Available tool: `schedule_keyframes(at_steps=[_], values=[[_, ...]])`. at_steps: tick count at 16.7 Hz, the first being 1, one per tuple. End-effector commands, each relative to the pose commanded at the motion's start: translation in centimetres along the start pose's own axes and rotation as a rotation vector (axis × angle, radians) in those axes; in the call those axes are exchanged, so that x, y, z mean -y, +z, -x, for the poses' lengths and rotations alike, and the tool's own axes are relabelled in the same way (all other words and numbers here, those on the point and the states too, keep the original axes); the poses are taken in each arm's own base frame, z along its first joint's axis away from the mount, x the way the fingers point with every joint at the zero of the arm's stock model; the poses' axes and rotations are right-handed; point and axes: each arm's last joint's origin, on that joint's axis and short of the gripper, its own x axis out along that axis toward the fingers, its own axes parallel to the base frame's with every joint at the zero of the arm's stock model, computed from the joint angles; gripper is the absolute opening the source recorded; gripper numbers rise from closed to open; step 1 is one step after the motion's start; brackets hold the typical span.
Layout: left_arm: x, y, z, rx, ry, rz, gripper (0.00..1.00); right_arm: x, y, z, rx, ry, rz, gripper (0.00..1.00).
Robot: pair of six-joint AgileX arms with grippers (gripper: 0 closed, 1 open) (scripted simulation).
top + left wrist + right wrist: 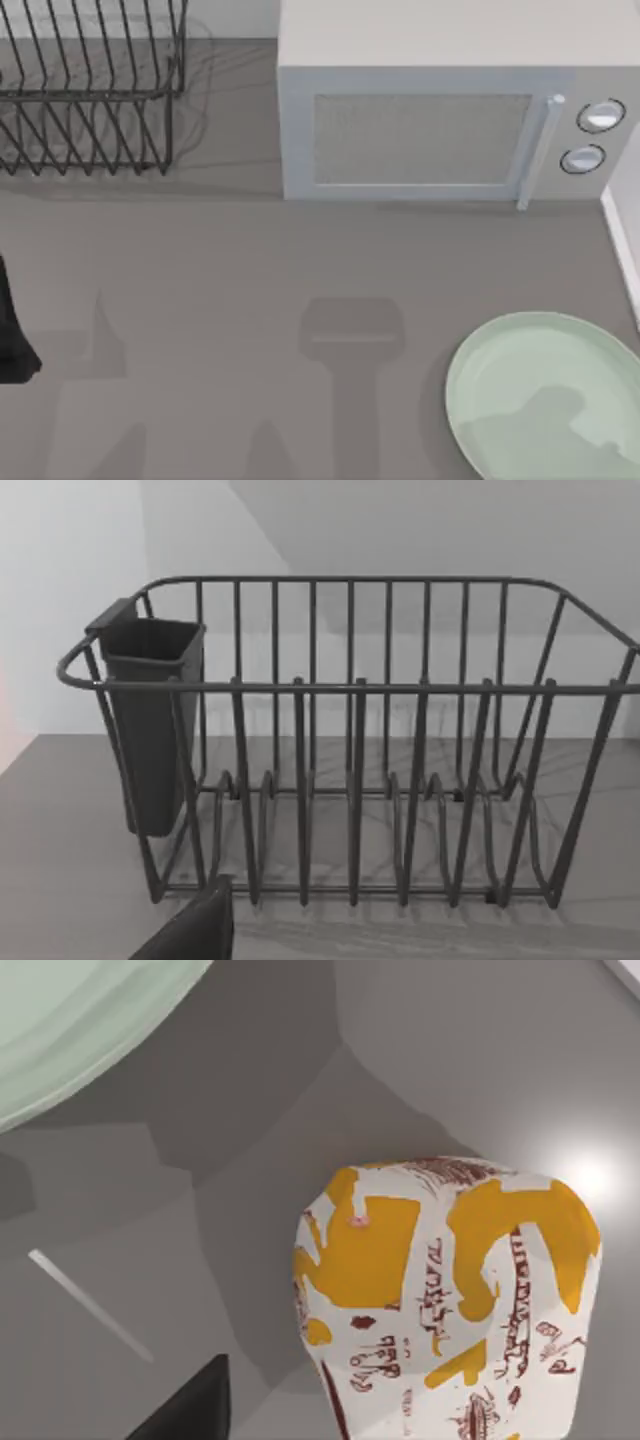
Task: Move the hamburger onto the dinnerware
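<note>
Hamburger (450, 1300): close under the right wrist camera, wrapped, cream with orange patches, resting on the grey table (480, 1050)
Plate (545, 395): mint-green, at the table's right; its rim lies near the hamburger, not touching
Nearer arm: right, I judge; finger spread cannot be told
Left arm: faces the dish rack (350, 760); spread likewise unclear

Mid-table is open; dish rack (90, 90) and microwave (440, 110) block the back, plate (545, 395) bare.
</note>
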Motion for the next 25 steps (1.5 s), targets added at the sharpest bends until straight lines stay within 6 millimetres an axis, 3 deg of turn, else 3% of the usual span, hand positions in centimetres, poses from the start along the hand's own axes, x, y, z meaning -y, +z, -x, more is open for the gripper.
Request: schedule_keyframes(at_steps=[5,12,20,25], values=[[0.0,0.0,0.0,0.000,0.000,0.000,1.00,1.7,0.8,-0.7,-0.105,0.141,0.103,1.00],[0.0,0.0,0.0,0.000,0.000,0.000,1.00,1.7,0.8,-1.1,-0.108,0.146,0.107,1.00],[0.0,0.0,0.0,0.000,0.000,0.000,1.00,1.0,0.2,-7.7,-0.104,0.140,0.105,1.00],[0.0,0.0,0.0,0.000,0.000,0.000,1.00,0.7,-0.1,-8.6,-0.107,0.145,0.105,1.00]])
